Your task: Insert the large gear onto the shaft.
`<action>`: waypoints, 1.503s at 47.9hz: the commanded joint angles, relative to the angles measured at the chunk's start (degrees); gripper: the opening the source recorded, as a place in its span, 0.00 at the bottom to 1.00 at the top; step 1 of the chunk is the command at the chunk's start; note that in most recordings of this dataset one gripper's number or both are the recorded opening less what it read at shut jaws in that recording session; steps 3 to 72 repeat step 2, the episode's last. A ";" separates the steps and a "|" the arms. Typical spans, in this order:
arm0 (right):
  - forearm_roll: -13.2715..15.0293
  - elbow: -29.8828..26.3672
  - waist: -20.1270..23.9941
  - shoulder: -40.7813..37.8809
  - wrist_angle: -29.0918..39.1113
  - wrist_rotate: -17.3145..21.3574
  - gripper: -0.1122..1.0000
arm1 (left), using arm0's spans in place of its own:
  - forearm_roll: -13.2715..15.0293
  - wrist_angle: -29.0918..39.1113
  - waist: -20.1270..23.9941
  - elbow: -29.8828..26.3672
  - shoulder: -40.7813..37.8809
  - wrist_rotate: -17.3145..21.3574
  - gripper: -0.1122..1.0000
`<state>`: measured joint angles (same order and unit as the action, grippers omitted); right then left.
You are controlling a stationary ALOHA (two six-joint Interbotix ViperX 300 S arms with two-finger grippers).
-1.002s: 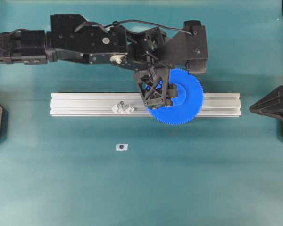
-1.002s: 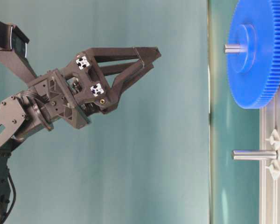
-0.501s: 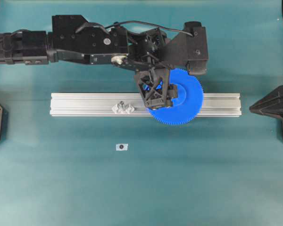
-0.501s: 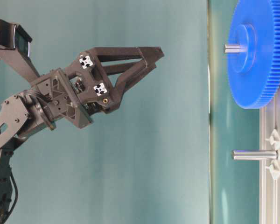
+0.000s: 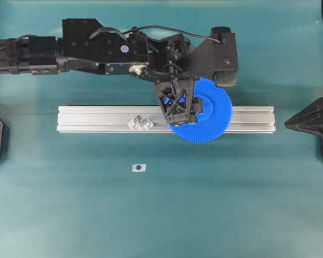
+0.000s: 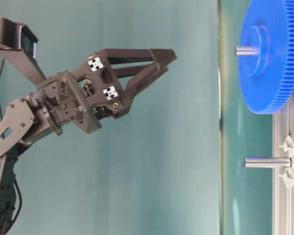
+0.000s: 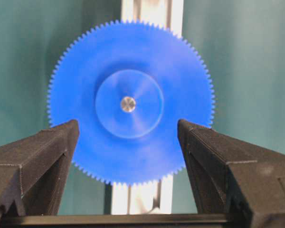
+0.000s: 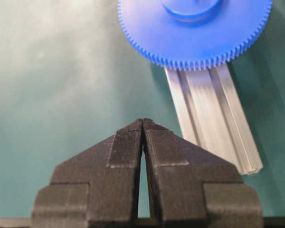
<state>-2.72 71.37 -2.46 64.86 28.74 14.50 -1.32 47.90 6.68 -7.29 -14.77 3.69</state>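
Since the frame a second earlier, the left gripper had drifted slightly toward the right of the table-level view, toward the gear; nothing else had shifted. Its jaws stood wide apart and empty, one dark finger at each lower corner of the left wrist view, framing the large gear without touching it. That gear sat on the shaft, whose silvery tip showed through the centre hole of the raised hub. In the overhead view the gear lay right of centre on the aluminium rail, partly covered by the left gripper. A second pin, bare, stood between pale brackets further along the rail. The right gripper was at the lower middle of its own wrist view, jaws pressed together on nothing, the gear's toothed rim at the top of that view. A small dark-centred piece lay on the teal table, below the rail.
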 commanded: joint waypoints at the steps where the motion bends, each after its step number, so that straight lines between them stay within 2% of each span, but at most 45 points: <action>1: -0.09 -0.62 -0.09 -0.44 -0.44 0.62 0.18 | 0.00 -0.35 -0.18 -1.32 1.14 0.09 0.82; 72: -0.09 -0.53 0.00 -0.44 -0.53 0.62 0.18 | 0.00 -0.35 -0.18 -1.32 1.14 0.09 0.82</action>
